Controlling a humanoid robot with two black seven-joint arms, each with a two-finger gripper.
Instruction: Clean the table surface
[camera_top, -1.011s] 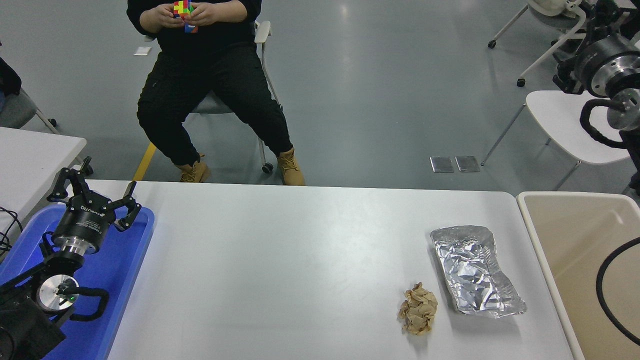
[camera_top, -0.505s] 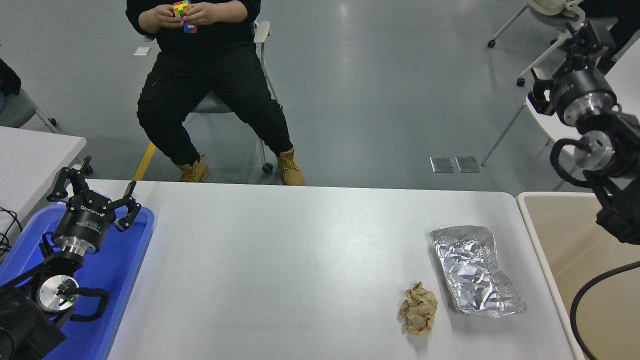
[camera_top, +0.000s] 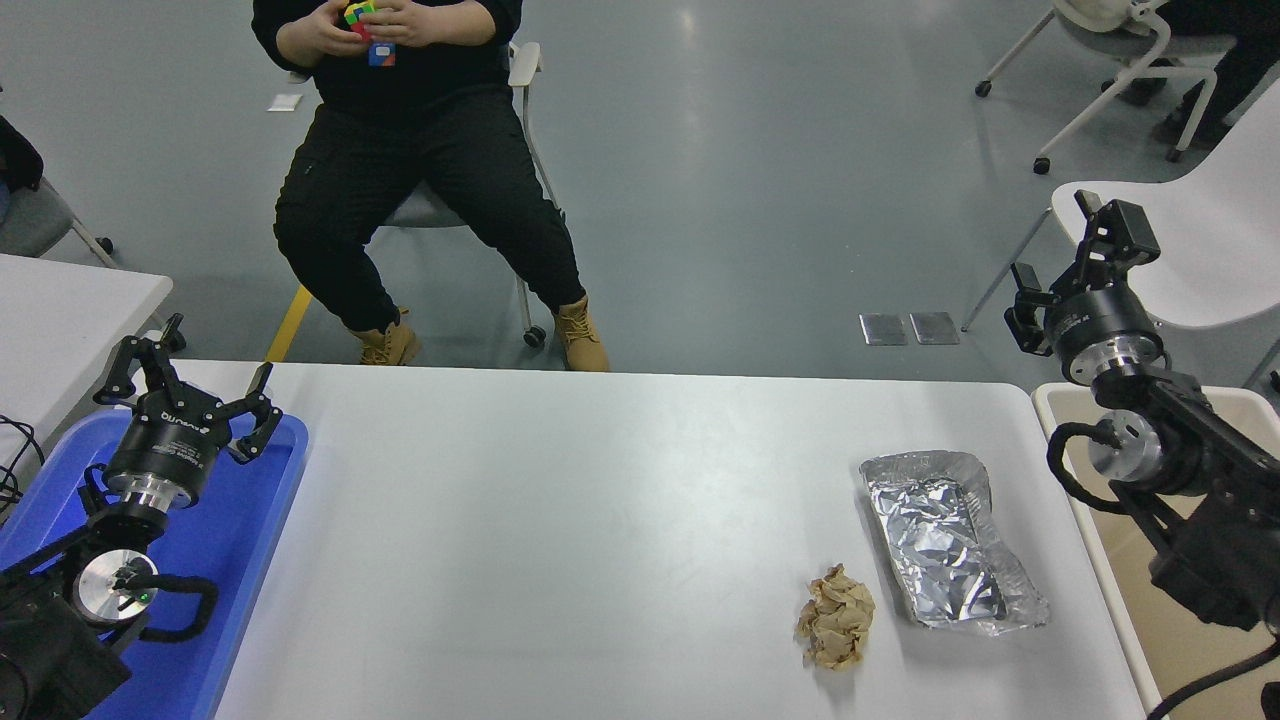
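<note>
right end effector (camera_top: 1070, 255) open (raised beyond table surface (camera_top: 560, 520)) | left end effector (camera_top: 190, 375) open, above blue tray (camera_top: 270, 500)

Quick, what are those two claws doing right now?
Left gripper: open, empty, parked over the blue tray.
Right gripper: open, empty, beyond the table.

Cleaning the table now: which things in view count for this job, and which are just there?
For the job:
- table surface
- crumpled brown paper lying on it
- crushed foil tray lying on it
- right hand, open, beyond the table's far right corner

Just there:
- left hand, open, parked over the blue tray
- beige bin at right
- seated person with a colour cube
</note>
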